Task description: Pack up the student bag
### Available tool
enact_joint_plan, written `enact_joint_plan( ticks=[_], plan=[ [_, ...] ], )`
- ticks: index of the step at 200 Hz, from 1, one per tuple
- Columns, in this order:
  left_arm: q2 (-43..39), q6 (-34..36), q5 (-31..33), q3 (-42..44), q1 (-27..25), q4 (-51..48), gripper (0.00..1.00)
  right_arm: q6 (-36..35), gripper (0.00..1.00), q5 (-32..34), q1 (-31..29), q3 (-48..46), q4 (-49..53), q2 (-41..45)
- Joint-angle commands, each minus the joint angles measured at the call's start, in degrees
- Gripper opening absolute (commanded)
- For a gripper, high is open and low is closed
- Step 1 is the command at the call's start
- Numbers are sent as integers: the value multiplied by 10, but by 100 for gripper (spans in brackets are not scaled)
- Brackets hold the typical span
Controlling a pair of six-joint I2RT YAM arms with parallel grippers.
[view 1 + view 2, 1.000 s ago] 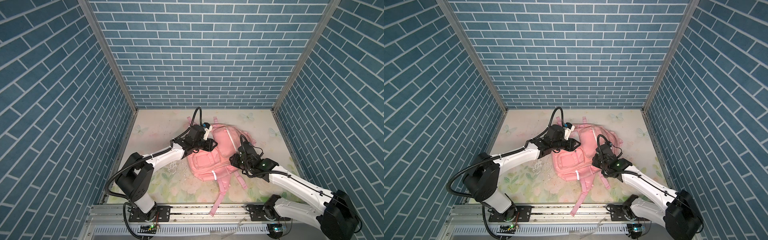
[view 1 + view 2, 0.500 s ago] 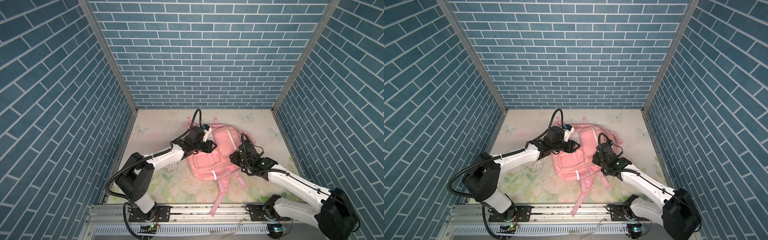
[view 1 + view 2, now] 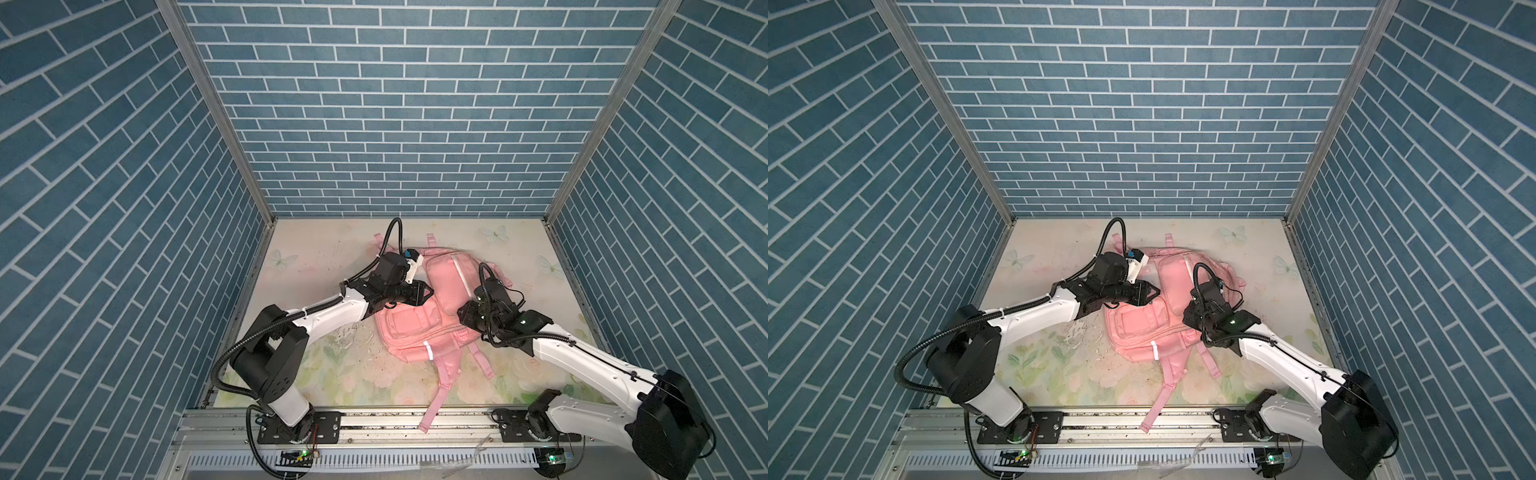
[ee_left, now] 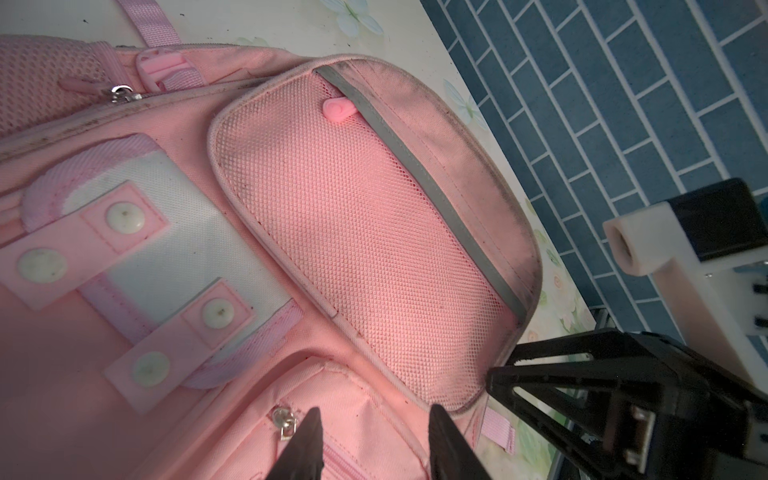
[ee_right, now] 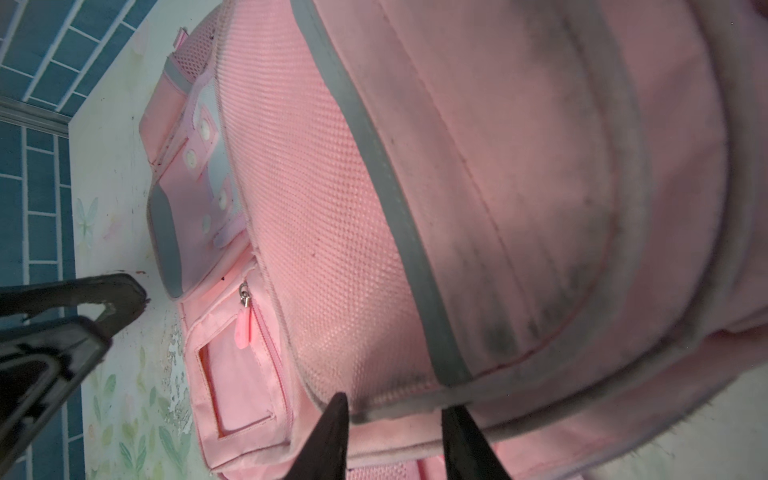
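The student bag (image 3: 415, 332) (image 3: 1142, 328) is a pink backpack lying flat, front pockets up, in the middle of the mat. My left gripper (image 3: 428, 291) (image 3: 1152, 293) is over its middle. In the left wrist view it stands open (image 4: 374, 419) over the lower front pocket, beside a metal zipper pull (image 4: 284, 422). My right gripper (image 3: 463, 309) (image 3: 1187, 316) is at the bag's right side. In the right wrist view it is open (image 5: 397, 407), its tips straddling the grey piped edge of the mesh pocket (image 5: 332, 208). Neither gripper has a clear hold on the fabric.
Pink straps (image 3: 440, 382) trail from the bag over the front rail (image 3: 374, 419). A worn, flaked patch of mat (image 3: 345, 336) lies left of the bag. Blue brick walls (image 3: 395, 124) close the back and both sides. The two grippers are close together across the bag.
The right gripper has shifted a little towards the back along the bag's right side. The left gripper has barely moved, and the bag lies as before.
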State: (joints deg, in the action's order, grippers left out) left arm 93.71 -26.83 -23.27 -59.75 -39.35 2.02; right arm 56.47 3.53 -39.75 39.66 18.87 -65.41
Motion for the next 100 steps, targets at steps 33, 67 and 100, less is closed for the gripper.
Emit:
enact_joint_plan(
  ticks=[33,67,100],
  plan=[
    [6,-11,-3,-9,3,4,44,-11,29,-13,-3,2,28,32],
    [8,-13,-5,-8,4,6,43,-12,28,-19,-3,6,33,20],
    [6,-14,-5,-3,4,6,43,-13,27,-25,-2,16,47,0]
  ],
)
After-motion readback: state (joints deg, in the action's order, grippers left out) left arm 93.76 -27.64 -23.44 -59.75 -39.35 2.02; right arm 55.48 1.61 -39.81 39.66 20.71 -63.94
